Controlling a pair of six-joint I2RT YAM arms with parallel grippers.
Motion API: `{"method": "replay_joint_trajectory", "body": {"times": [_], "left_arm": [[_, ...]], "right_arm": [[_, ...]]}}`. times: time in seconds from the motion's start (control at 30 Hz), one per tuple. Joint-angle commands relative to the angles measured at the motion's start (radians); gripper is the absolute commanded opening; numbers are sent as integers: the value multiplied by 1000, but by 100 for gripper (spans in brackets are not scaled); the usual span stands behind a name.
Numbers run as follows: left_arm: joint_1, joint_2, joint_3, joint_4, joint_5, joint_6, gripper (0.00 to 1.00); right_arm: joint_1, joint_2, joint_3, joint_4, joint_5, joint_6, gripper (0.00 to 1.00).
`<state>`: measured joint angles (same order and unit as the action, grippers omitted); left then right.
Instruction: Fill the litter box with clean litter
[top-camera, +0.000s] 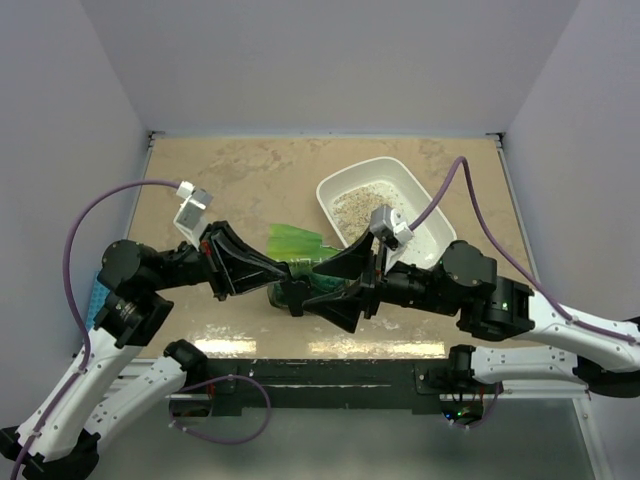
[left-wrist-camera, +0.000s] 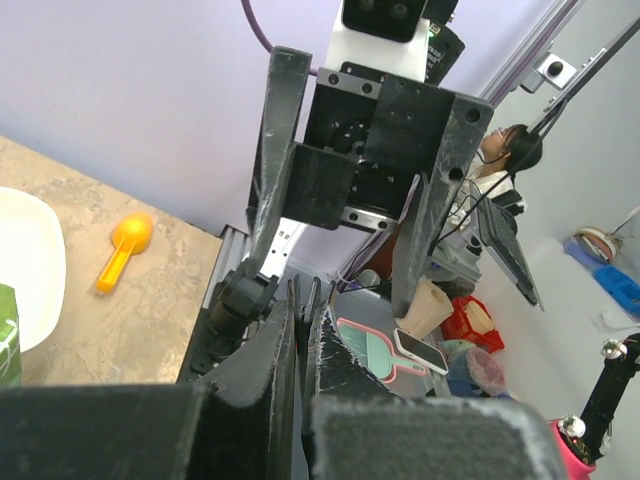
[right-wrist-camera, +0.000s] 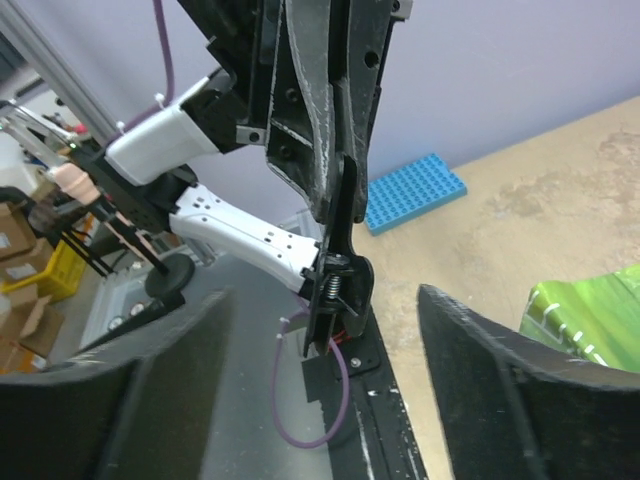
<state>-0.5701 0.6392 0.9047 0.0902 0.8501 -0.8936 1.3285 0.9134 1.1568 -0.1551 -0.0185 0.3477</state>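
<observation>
Right gripper (right-wrist-camera: 322, 298), spread wide, sits high over the bag (top-camera: 295, 243) on the worktop (top-camera: 230, 180), left gripper (left-wrist-camera: 305, 300) pressed together facing it, so I'd close squarely on the bag before tipping it slowly over the litter box (top-camera: 392, 164) beyond, which already holds some litter (top-camera: 355, 208).

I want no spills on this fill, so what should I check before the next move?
1. White shallow plastic litter box upright: ok.
2. Pale beige sandy litter inside box: ok, partly filled.
3. Crinkled green bag gripped: not ok, between neither gripper's fingers.
4. Left gripper free: not ok, shut on a black clip.
5. Right gripper ready: ok, open.
</observation>
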Motion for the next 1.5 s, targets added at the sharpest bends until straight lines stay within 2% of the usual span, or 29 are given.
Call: {"method": "replay_joint_trajectory", "body": {"times": [0.0, 0.07, 0.3, 0.37, 0.43, 0.47, 0.8, 1.03, 1.47], "left_arm": [[4, -13, 16, 11, 9, 13, 0], [4, -13, 19, 13, 10, 13, 0], [4, -15, 25, 14, 17, 19, 0], [4, -13, 29, 14, 18, 18, 0], [4, -13, 34, 11, 23, 22, 0], [4, -12, 36, 6, 24, 27, 0], [4, -16, 23, 5, 40, 41, 0], [4, -15, 26, 20, 52, 41, 0], [4, -16, 23, 72, 66, 16, 0]], "right_arm": [[3, -11, 0, 46, -1, 0, 72], [1, 2, 7, 40, -11, -1, 68], [3, 42, 21, 48, -20, -1, 67], [3, 45, 21, 57, -26, 0, 63], [3, 47, 24, 61, -29, 2, 53], [3, 44, 24, 61, -31, 1, 50], [3, 18, 7, 66, -34, 11, 50], [5, 16, 1, 80, -55, 11, 45], [3, 30, -9, 95, -95, 23, 43]]}}
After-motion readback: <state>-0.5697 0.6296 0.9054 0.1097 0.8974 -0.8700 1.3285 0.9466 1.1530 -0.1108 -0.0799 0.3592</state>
